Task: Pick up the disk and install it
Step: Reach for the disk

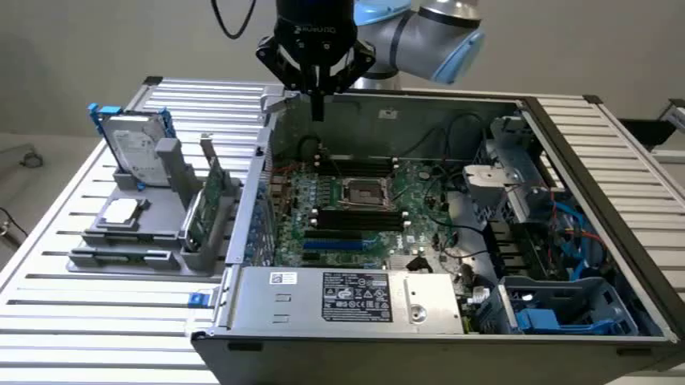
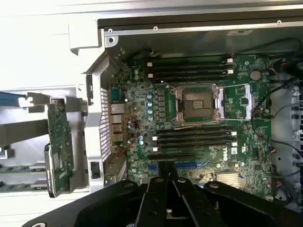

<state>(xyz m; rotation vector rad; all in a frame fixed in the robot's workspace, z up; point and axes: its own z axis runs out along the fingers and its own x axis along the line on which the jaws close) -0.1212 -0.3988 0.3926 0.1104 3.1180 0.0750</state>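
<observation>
Disk, silver-grey with a blue bracket round its edges, stands on end in a grey holder on the counter, just beside the computer case on the exterior view's left of it; its long axis runs up and down, leaning slightly, with the broad labelled face turned toward the exterior camera. A green circuit card stands between the disk and the case wall. The gripper hangs over the far rim of the case, well apart from the disk; its fingers are pressed together and pinch nothing; below them lies the motherboard. The pick-up looks not yet begun; a grasp would likely call for spread fingers brought over the disk's top edge, lined up across its thin side.
</observation>
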